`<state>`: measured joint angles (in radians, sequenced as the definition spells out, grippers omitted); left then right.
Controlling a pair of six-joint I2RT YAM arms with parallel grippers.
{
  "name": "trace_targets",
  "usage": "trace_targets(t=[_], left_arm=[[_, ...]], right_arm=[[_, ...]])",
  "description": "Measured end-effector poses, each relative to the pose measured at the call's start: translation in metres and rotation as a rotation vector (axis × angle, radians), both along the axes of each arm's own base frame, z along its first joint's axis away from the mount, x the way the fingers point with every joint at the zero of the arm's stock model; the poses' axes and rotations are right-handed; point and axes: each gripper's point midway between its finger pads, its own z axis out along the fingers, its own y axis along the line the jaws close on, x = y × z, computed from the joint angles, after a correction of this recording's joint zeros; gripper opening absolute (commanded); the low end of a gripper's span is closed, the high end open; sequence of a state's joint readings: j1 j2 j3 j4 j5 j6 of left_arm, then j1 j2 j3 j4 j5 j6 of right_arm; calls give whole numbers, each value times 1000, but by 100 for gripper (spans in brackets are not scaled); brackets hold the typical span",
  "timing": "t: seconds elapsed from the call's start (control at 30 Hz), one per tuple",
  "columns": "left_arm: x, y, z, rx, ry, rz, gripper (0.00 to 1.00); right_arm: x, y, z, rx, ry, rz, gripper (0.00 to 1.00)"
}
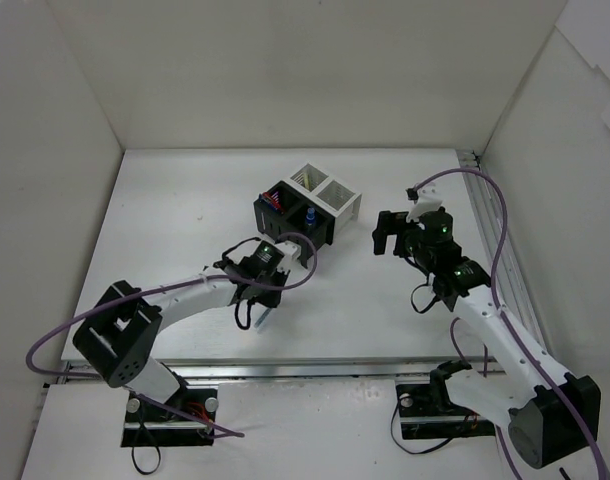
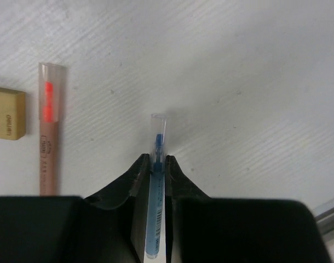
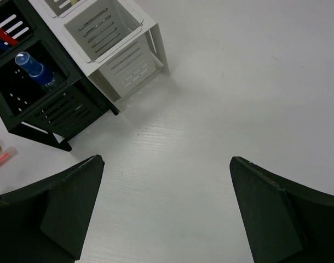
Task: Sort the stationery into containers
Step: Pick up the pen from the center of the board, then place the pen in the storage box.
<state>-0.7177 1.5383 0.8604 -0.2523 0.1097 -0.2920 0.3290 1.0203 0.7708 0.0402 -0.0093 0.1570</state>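
Note:
My left gripper [image 2: 157, 160] is shut on a slim blue pen [image 2: 156, 181] whose clear cap sticks out past the fingertips, just above the table. In the top view the left gripper [image 1: 257, 314] is in front of the block of containers [image 1: 307, 206]. A pink marker [image 2: 49, 137] and a beige eraser [image 2: 7, 113] lie on the table left of the pen. My right gripper [image 3: 167, 164] [image 1: 389, 235] is open and empty, right of the bins. One black bin [image 3: 24, 93] holds the blue-capped bottle [image 3: 33, 68]. Another black bin holds red pens [image 3: 4, 34].
The two white bins [image 3: 104, 24] stand at the far right of the block. White walls enclose the table on three sides. A metal rail [image 1: 500, 250] runs along the table's right edge. Purple cables loop over both arms.

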Motion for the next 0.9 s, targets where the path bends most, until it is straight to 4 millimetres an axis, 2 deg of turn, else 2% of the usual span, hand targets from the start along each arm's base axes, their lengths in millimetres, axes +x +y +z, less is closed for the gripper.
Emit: trace_targets(t=[0.07, 0.13, 0.23, 0.3, 0.37, 0.47, 0.53, 0.63, 0.67, 0.77, 0.8, 0.9], left_arm=[[5, -3, 19, -21, -42, 1, 0], [14, -3, 50, -52, -120, 17, 0], [40, -2, 116, -113, -316, 68, 0], [63, -2, 169, -173, -468, 111, 0], [85, -3, 211, -220, -584, 141, 0], [129, -8, 265, -257, -724, 184, 0], [165, -17, 290, -274, -786, 201, 0], [219, -36, 310, -294, -847, 204, 0], [233, -42, 310, -301, -857, 199, 0], [271, -62, 298, -321, -865, 174, 0], [278, -65, 294, -323, -862, 171, 0], [306, -83, 267, -347, -852, 158, 3]], right_arm=[[0, -3, 3, -3, -11, -13, 98], [-1, -7, 7, -5, -28, -30, 98], [-1, -12, 16, 1, -76, -58, 98], [0, -15, 22, 11, -115, -77, 98], [4, -17, 27, 16, -140, -92, 98], [11, -22, 29, 20, -148, -118, 98], [17, -28, 28, 15, -140, -141, 98], [26, -35, 26, 1, -128, -171, 98], [28, -36, 25, -4, -125, -176, 98], [32, -42, 25, -19, -122, -193, 98], [34, -44, 26, -22, -122, -196, 98], [38, -49, 28, -32, -125, -209, 98]])
